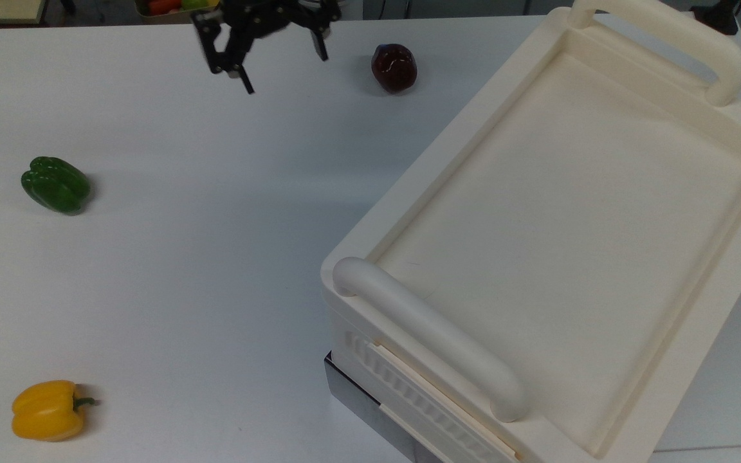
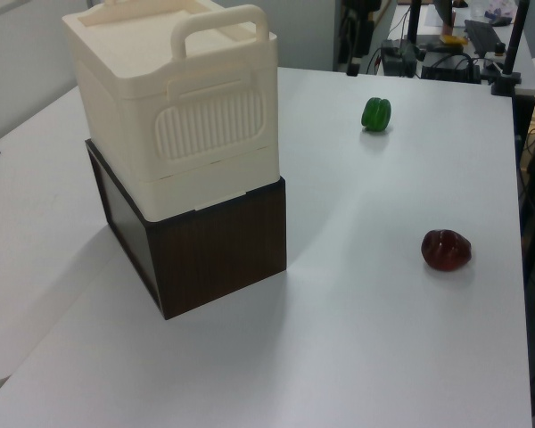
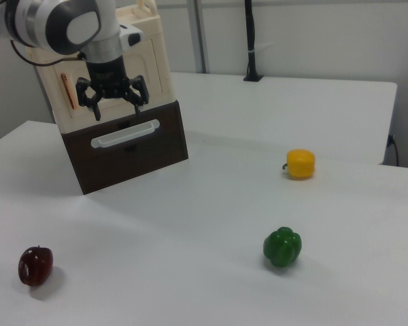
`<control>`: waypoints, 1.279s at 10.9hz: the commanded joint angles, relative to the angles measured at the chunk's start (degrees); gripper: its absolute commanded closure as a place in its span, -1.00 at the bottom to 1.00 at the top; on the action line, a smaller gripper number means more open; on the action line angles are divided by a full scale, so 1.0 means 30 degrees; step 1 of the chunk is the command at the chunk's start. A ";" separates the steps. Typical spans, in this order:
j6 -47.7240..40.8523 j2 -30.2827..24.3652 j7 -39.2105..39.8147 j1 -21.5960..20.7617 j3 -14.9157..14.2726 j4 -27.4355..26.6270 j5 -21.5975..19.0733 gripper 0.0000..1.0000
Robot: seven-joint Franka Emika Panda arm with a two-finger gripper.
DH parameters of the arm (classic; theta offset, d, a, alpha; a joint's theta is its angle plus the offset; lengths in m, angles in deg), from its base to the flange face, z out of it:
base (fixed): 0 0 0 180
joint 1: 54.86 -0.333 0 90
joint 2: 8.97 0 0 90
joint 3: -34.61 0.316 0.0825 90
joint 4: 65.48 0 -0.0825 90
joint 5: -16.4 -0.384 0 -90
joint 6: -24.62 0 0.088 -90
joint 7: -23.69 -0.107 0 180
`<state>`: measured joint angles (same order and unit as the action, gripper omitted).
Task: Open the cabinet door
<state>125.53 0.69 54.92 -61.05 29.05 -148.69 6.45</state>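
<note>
The cabinet (image 1: 563,212) is a large cream box with two tube handles, standing on a dark brown box (image 2: 214,250). In the right view, its cabinet door (image 3: 156,71) is the flat cream side facing the camera, with a small copper strip (image 3: 66,89) near the right view's left end. My gripper (image 3: 117,106) hangs open and empty in front of that door, fingers pointing down. In the top view my gripper (image 1: 283,69) is over the table's far edge, apart from the cabinet and to the top view's left of a dark red apple (image 1: 394,67).
A green pepper (image 1: 55,184) and a yellow pepper (image 1: 47,409) lie at the top view's left. The brown box carries a white bar handle (image 3: 126,134) just below my gripper. A ribbed cream panel (image 2: 209,120) faces the left view.
</note>
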 commanded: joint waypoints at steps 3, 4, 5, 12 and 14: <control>0.2251 0.0208 0.0606 -0.0365 0.1762 0.0111 0.0092 -1.00; 0.2630 0.0382 0.0491 -0.0774 0.1968 0.0111 0.0354 -1.00; 0.2952 0.0587 0.0316 -0.1213 0.2202 0.0111 0.0501 -1.00; 0.4479 0.1497 -0.0829 -0.3266 0.2263 0.0989 0.1322 -0.01; 0.4508 0.1877 -0.1555 -0.3647 0.2263 0.1339 0.1352 0.02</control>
<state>138.31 4.71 53.55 -70.39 36.12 -146.53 9.17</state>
